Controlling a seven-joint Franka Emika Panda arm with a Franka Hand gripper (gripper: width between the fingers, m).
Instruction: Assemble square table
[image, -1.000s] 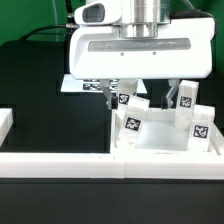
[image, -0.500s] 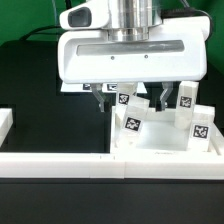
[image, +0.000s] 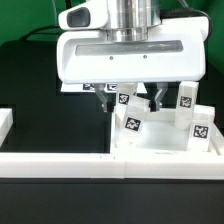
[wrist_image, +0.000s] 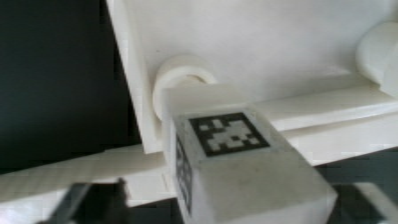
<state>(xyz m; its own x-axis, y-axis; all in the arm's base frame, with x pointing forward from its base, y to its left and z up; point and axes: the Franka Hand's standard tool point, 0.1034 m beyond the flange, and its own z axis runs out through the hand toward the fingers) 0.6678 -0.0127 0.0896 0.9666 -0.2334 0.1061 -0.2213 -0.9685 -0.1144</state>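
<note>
The square table's white tabletop (image: 160, 152) lies at the exterior view's right, with several white tagged legs on it. One leg (image: 125, 98) stands at its near left corner. My gripper (image: 131, 100) hangs straight over that leg, one finger on each side. In the wrist view the same leg (wrist_image: 240, 160) fills the space between the dark fingers (wrist_image: 98, 198), with a sliver of gap still showing beside it. Just beyond the leg is a round corner socket (wrist_image: 187, 75) in the tabletop (wrist_image: 267, 45). The gripper is open around the leg.
A long white border bar (image: 60, 160) runs along the front, and another bar end (image: 5, 120) sits at the exterior view's left. The marker board (image: 82, 86) lies behind the gripper. Other legs (image: 133, 125) (image: 199, 128) (image: 185, 98) stand close by on the tabletop.
The gripper has shifted slightly to the exterior view's left over the leg. Its fingers have drawn closer together around it.
</note>
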